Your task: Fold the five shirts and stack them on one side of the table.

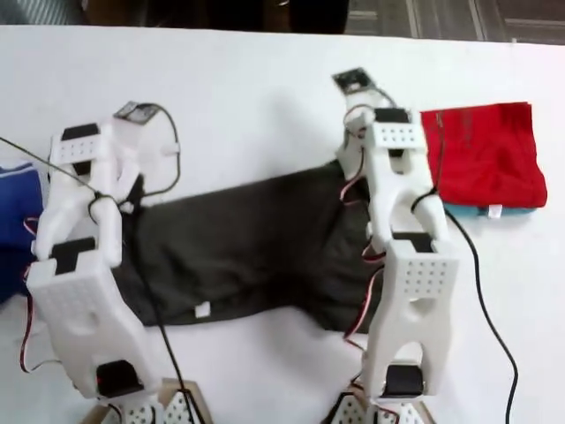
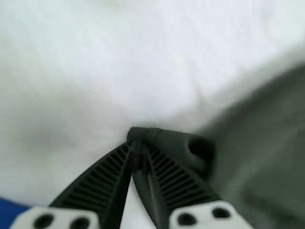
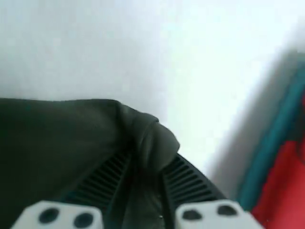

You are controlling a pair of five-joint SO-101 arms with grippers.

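Dark shirt (image 1: 247, 247): spread at middle of worktop (image 1: 265, 79); far corners clamped in left jaws and right jaws. Step judged: a fold. Next: both corners likely to be carried level toward the near edge.

Spread shirt (image 1: 247, 243) across the middle of the desk (image 1: 265, 79), stack of 2 folded shirts (image 1: 485, 155) near its right end, another shirt (image 1: 13, 230) beside its left end at the desk's edge
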